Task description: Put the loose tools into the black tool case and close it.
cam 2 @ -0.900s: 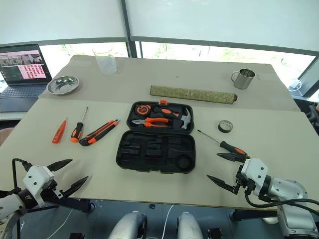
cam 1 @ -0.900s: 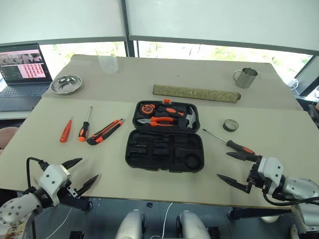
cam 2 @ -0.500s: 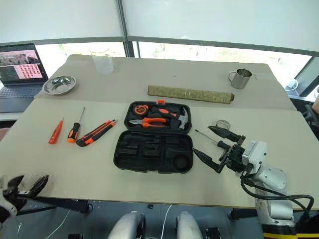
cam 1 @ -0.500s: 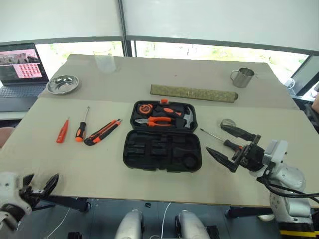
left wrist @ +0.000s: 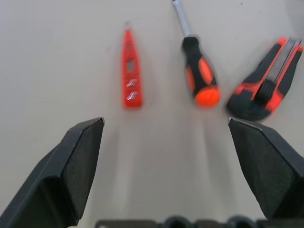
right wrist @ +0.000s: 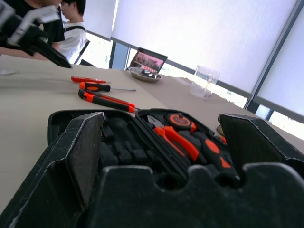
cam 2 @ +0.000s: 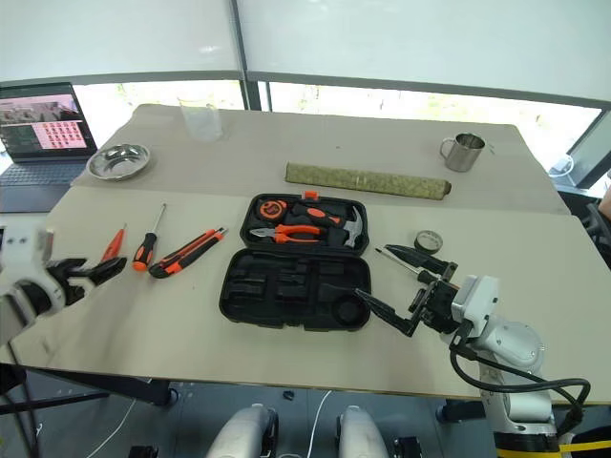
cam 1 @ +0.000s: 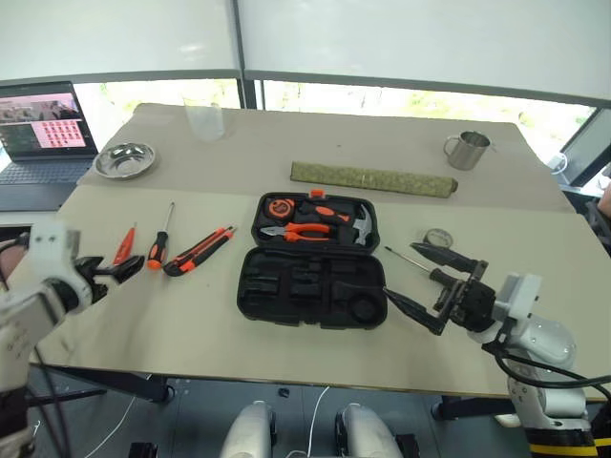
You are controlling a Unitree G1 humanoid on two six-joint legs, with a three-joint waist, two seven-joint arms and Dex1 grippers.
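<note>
Tool case [cam 1: 313,260] open flat mid-table, pliers [cam 1: 298,231] in far half. Left gripper [cam 1: 113,270] wide open, empty, just near of tester screwdriver [cam 1: 125,245]; screwdriver [cam 1: 160,245] and utility knife [cam 1: 200,252] to its right. Right gripper [cam 1: 422,283] wide open, empty, at case's right edge, over second screwdriver [cam 1: 420,264]; tape roll [cam 1: 437,238] just beyond.

No legible text, label, brand, number or sign is found on any item. The laptop [cam 1: 40,119] screen displays a grid of small pink-red tiles, too small to read. The tester screwdriver [left wrist: 129,69] carries pale marks along its orange body, blurred beyond reading. The tape measure [cam 1: 280,206] in the black tool case [cam 1: 315,260] shows a round face with no readable marking.
</note>
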